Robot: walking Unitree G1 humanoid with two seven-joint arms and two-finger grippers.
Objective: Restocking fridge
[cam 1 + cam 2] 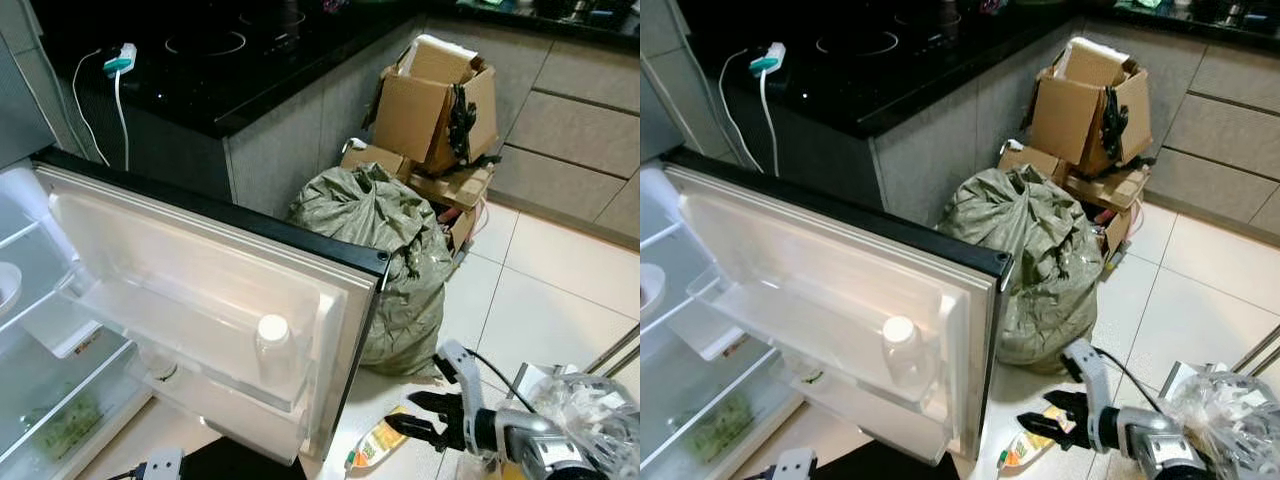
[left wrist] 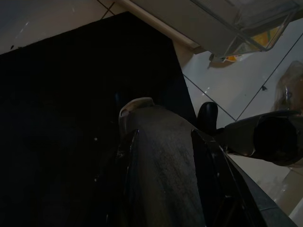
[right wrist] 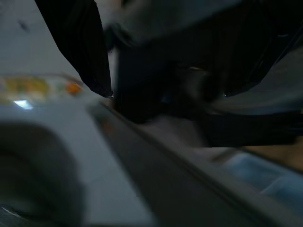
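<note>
The fridge door (image 1: 200,290) stands wide open on the left. A clear bottle with a white cap (image 1: 272,345) stands in its upper door shelf. On the floor tiles by the door's outer corner lies a small bottle with an orange, green and white label (image 1: 375,445). My right gripper (image 1: 422,414) hovers low just right of it, black fingers spread open, not closed on anything. The right wrist view is blurred; the label's colours (image 3: 28,87) show in it. My left arm's wrist (image 1: 158,466) hangs low at the bottom edge over a black mat (image 2: 71,118).
A stuffed green sack (image 1: 385,250) sits behind the door's edge, with stacked cardboard boxes (image 1: 435,110) behind it. A black countertop (image 1: 200,60) carries a charger cable. A crinkled clear plastic bag (image 1: 590,400) and metal legs (image 1: 620,350) are at the lower right. Fridge shelves (image 1: 40,400) hold greens.
</note>
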